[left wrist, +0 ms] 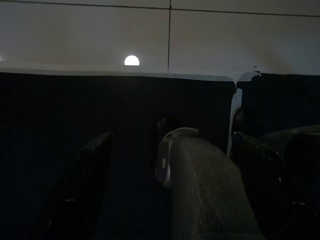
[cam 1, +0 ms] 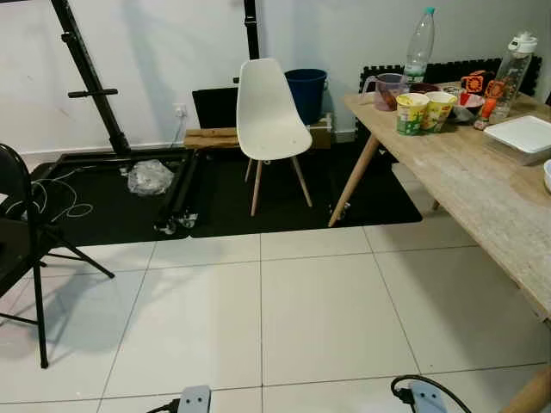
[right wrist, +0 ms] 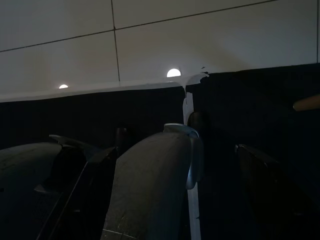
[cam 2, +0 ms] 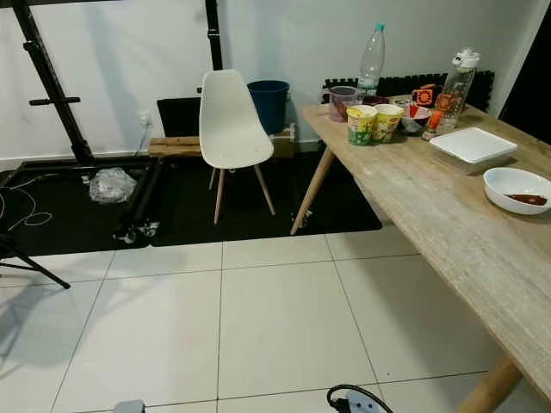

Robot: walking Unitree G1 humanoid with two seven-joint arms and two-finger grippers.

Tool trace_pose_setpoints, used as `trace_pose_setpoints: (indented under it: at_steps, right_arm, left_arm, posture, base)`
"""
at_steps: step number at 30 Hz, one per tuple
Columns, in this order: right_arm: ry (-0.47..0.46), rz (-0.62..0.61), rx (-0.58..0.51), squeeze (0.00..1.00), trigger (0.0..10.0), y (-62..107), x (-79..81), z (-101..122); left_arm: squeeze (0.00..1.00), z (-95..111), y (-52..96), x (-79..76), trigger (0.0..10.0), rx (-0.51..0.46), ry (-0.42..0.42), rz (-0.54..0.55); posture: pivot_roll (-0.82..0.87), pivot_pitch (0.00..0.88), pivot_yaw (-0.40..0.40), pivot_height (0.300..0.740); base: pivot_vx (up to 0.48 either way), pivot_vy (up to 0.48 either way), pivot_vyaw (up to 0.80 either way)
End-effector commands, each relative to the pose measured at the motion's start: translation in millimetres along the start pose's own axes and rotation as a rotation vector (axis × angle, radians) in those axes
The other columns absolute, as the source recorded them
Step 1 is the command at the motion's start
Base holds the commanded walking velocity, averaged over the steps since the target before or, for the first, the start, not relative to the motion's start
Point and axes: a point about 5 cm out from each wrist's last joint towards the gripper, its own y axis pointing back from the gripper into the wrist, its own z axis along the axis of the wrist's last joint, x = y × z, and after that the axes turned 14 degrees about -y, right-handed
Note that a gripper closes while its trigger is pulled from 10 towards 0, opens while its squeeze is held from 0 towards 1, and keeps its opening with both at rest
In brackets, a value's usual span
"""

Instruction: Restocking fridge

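From the left eye view, a white tiled floor (cam 1: 258,327) stretches ahead to a black mat (cam 1: 258,202) along the far wall, where a white chair (cam 1: 270,116) with wooden legs stands in front of a dark blue bin (cam 1: 306,93) and a low wooden board (cam 1: 210,136). A black metal frame (cam 1: 95,86) rises at the left, with a crumpled plastic bag (cam 1: 150,176) and loose white cable (cam 1: 52,200) on the mat, and a black folding chair (cam 1: 21,249) sits at the near left edge. On the right runs a long wooden tabletop (cam 1: 482,206) carrying the groceries at its far end: two yellow-green cups (cam 1: 424,112) side by side, a purple jug (cam 1: 389,90), a clear plastic bottle (cam 1: 418,47) behind them and a tall sports bottle (cam 1: 515,64). The right eye view shows the same room, plus a white lidded container (cam 2: 473,144) and a white bowl (cam 2: 516,188) with something dark in it (nearer along the tabletop, just apart from each other). The left wrist view is very dark: the left end effector (left wrist: 170,185) hangs with its two black fingers (left wrist: 82,190) spread, nothing between them, above pale floor tiles and a rounded grey part of the robot. The right wrist view is equally dim; the right end effector (right wrist: 172,195) likewise hangs with its fingers (right wrist: 265,195) apart and empty, over tiles and mat edge.
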Motion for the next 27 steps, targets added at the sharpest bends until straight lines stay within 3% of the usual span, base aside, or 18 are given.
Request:
trace_pose_setpoints:
  at_steps: [1, 27]
  right_arm:
    - [-0.01, 0.001, 0.009, 0.0, 10.0, -0.1, 0.3, -2.8]
    - [-0.006, -0.006, 0.012, 0.0, 10.0, 0.2, -0.9, -2.7]
  left_arm:
    - [0.0, -1.8, 0.1, -2.1, 10.0, 0.004, 0.001, -0.001]
    - [0.0, -4.5, 0.6, -1.2, 10.0, 0.015, 0.001, 0.006]
  posture:
    - [-0.06, 0.0, 0.022, 0.74]
    - [-0.06, 0.0, 0.024, 0.74]
  base:
    - [0.0, 0.0, 0.0]
    - [0.0, 0.0, 0.0]
